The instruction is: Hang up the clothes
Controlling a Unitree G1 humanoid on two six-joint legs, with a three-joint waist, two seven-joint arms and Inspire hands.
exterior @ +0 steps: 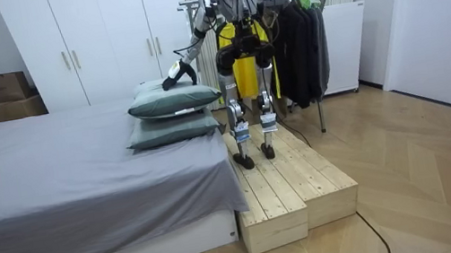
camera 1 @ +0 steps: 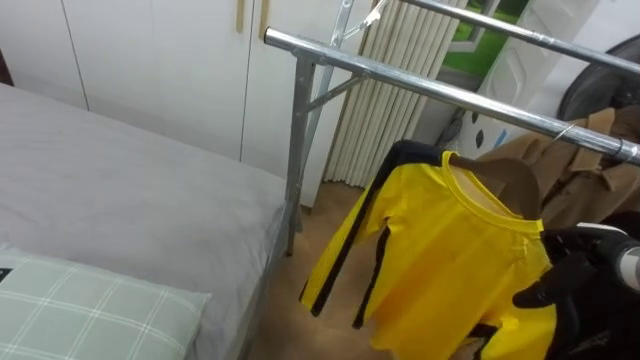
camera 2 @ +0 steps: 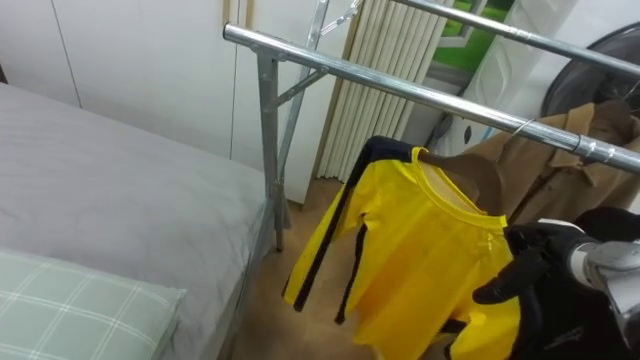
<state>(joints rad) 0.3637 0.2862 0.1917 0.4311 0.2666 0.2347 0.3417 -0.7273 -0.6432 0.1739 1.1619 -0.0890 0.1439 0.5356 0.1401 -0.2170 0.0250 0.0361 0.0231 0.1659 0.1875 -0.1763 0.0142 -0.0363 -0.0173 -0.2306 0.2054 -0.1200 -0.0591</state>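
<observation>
Left eye view, my tally: one yellow shirt [camera 1: 440, 250] with black side stripes, on one hanger whose hook [camera 1: 566, 131] sits over the near steel rail [camera 1: 420, 85], up and just left of my right hand [camera 1: 565, 278]. By my reading the task's garment is already on the rack. That hand comes in at lower right with its dark fingers open at the shirt's shoulder, not grasping the cloth, I judge to steady it or slide it along the rail. One tan garment [camera 1: 515, 175] hangs just behind the shirt, above the hand. A second rail [camera 1: 520, 32] runs higher and farther off. Far to the hand's left are one grey bed [camera 1: 120, 200] and one green checked pillow [camera 1: 80, 310]. Right eye view: same entries, same open hand, fingers beside the shoulder. Room view: I stand on one wooden platform [exterior: 307, 182] between bed and rack, raised, I take it, to bring the rail within reach. My left hand [exterior: 175, 80] is held out over two stacked pillows [exterior: 174, 116], well apart from the shirt; I cannot tell how its fingers are set. Dark clothes [exterior: 298, 38], count unclear, hang on the rack to the room view's right of the shirt. Two cardboard boxes [exterior: 8, 97] sit beside one white wardrobe [exterior: 94, 38].
</observation>
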